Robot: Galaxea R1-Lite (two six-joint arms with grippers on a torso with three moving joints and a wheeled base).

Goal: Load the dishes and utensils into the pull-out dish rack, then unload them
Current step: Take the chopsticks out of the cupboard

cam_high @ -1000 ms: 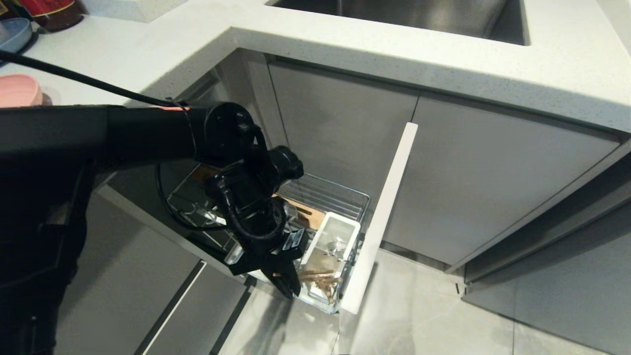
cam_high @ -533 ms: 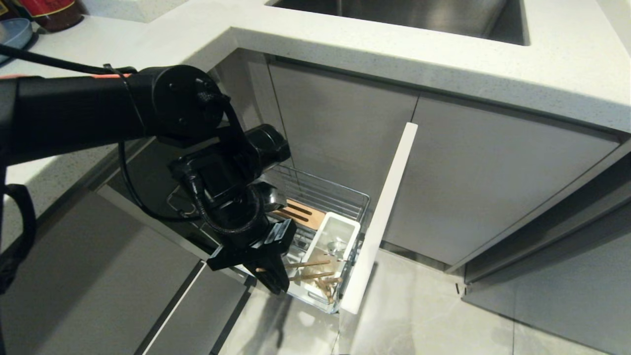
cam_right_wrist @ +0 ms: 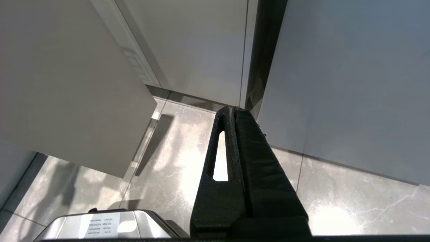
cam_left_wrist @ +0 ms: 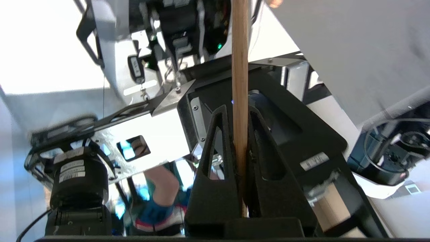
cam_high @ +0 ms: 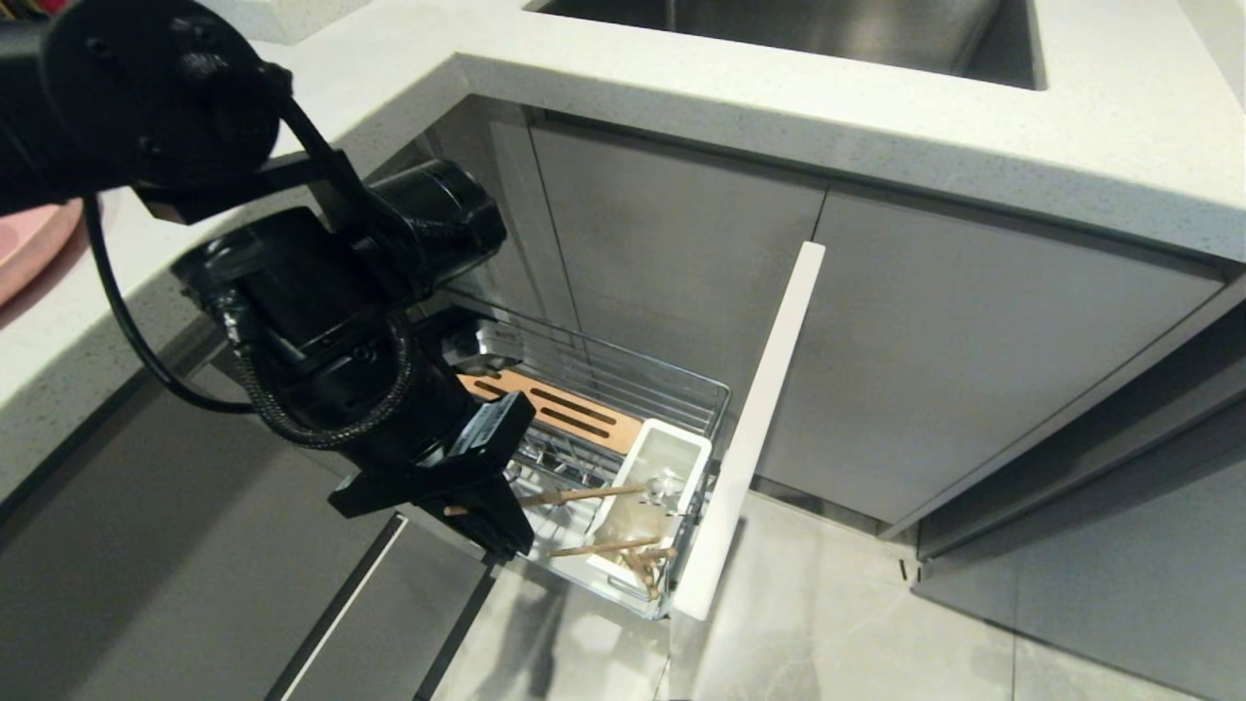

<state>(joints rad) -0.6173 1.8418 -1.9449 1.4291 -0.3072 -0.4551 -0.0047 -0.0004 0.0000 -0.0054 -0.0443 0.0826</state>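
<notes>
1. Left end effector (cam_high: pixel 487 511) hangs at the near-left edge of the rack (cam_high: pixel 633 385), fingers (cam_left_wrist: pixel 215 158) pinching one chopstick (cam_high: pixel 574 496) near its end. The stick runs out roughly level over the rack, its far tip near the utensil box (cam_high: pixel 650 506).
2. Second chopstick (cam_high: pixel 604 548) lies loose across the box, with other wood sticks beside it. The spoon (cam_high: pixel 665 484) sits in the box. No plate or bowl shows in the rack.
3. Right end effector (cam_right_wrist: pixel 235 134) is parked low over the floor, fingers pressed together, holding nothing.
4. Risk: the grip sits near one end of a thin round stick. It could pivot or slide between the pads, especially on a fast swing.
5. Risk: the far tip could snag the box rim or the rack wires on the way out, prying the stick loose.
6. Risk: a dropped stick may fall through the wires or onto the floor, out of easy reach.
7. Risk: the arm is bulky beside the counter (cam_high: pixel 779 107) edge above; a raised stick could knock its underside.
8. Risk: the front panel (cam_high: pixel 754 428) stands just beside the box, so a sideways sweep could strike it.
</notes>
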